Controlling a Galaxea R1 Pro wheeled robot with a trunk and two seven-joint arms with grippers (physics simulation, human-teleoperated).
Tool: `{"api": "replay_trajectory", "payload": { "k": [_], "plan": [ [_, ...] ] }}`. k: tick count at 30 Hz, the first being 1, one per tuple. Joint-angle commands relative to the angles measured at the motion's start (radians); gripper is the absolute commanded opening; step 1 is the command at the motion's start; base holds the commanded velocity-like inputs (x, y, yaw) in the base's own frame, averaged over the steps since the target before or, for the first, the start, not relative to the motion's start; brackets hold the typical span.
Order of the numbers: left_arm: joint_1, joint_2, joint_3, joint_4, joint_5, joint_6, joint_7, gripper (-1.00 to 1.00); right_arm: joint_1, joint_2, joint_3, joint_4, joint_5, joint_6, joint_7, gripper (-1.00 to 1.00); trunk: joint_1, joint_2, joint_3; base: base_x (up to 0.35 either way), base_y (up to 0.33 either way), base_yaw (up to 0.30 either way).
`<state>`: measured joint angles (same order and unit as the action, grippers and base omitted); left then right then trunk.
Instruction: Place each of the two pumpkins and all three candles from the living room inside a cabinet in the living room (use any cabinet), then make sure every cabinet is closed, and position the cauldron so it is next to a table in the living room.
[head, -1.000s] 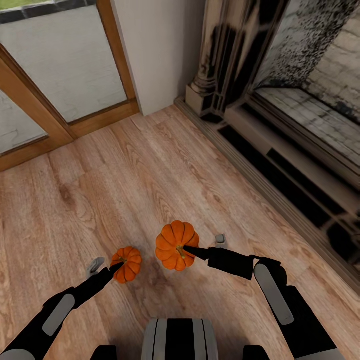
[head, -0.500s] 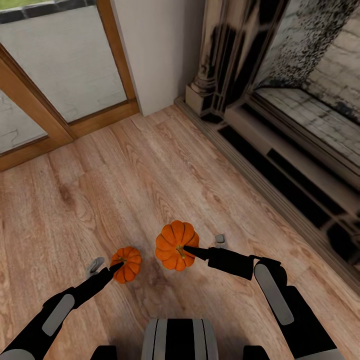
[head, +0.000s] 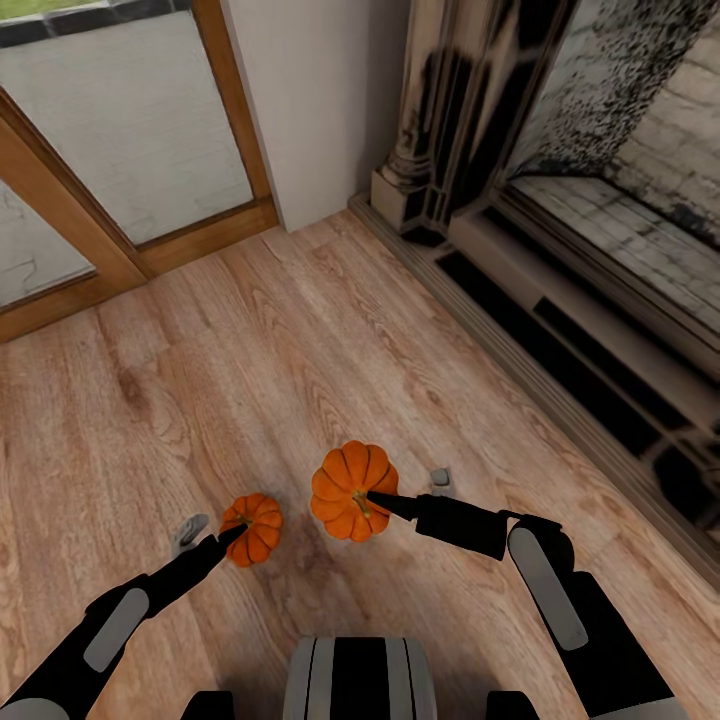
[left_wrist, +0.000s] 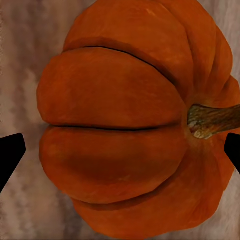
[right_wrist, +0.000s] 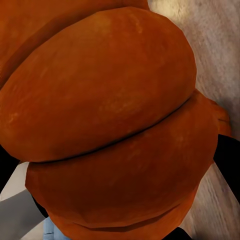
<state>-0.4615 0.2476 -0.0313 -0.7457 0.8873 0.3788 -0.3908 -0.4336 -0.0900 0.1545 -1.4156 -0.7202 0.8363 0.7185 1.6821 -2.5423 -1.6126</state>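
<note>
The pick-up step for the two pumpkins is being carried out. A small bright orange ribbed pumpkin (head: 252, 527) is being held at the left gripper (head: 232, 537), and a larger bright orange ribbed pumpkin (head: 353, 490) is being held at the right gripper (head: 380, 503), to its right. Both are being shown low over the light wood plank floor (head: 300, 350); contact with the floor cannot be determined.

In the left wrist view, the small pumpkin (left_wrist: 130, 120) is being flanked by a dark fingertip (left_wrist: 10, 152) on each side, and its brown stem is pointing sideways. In the right wrist view, the larger pumpkin (right_wrist: 110, 125) is being seen very close, with dark finger parts at its edges. Each gripper is judged to be closed on its pumpkin.

Two small grey stubby gripper parts are showing beside the arms.

Next, both pumpkins are to be carried clear to a cabinet.
</note>
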Motion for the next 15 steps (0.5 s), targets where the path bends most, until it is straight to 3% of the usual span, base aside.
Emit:
{"api": "replay_trajectory", "payload": {
  "k": [1, 12, 15],
  "plan": [
    [0.000, 0.001, -0.002, 0.001, 0.010, 0.005, 0.001, 1.00, 0.000, 0.000, 0.000, 0.000, -0.005, 0.006, -0.001, -1.00, 0.000, 0.000, -0.001, 0.000, 0.000, 0.000],
    [0.000, -0.004, -0.001, 0.035, 0.009, 0.002, 0.005, 1.00, 0.000, 0.000, 0.000, -0.002, -0.005, 0.006, -0.001, -1.00, 0.000, 0.000, -0.001, 0.000, 0.000, 0.000],
    [0.000, -0.006, -0.001, 0.037, 0.009, 0.002, 0.036, 1.00, 0.000, 0.000, 0.000, -0.002, -0.005, 0.006, -0.001, -1.00, 0.000, 0.000, -0.001, 0.000, 0.000, 0.000]
  ]
}}
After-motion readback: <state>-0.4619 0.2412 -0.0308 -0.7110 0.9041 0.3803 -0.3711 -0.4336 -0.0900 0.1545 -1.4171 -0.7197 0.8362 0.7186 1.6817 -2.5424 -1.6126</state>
